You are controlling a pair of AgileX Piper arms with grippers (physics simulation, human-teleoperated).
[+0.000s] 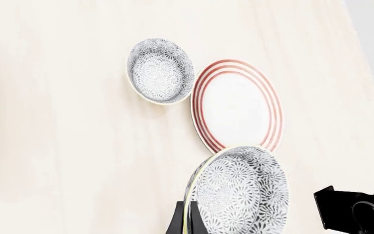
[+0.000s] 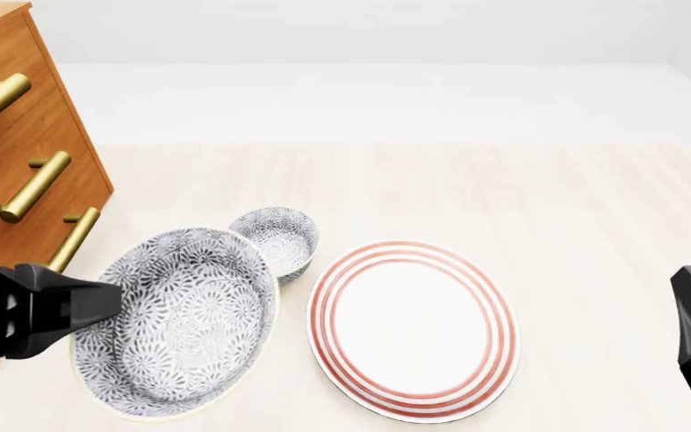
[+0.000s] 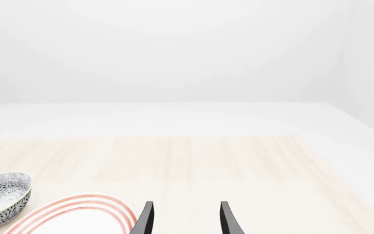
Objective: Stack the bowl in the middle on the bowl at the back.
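The left hand [image 2: 87, 301] grips the rim of the tilted grey-and-white floral middle bowl [image 2: 177, 324], lifted near-left of its matching back bowl [image 2: 276, 239] on the desk [image 2: 561, 207] for stacking, while the right hand [image 3: 183, 219] hangs open.

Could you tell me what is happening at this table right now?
The left pincer has one floral bowl gripped by its rim and holds it lifted and tilted, near the camera. The other floral bowl sits on the table farther back, beside the red-ringed plate. The stack is not yet made. The right pincer hangs open off to the right, holding nothing. A wooden drawer unit stands at the left.
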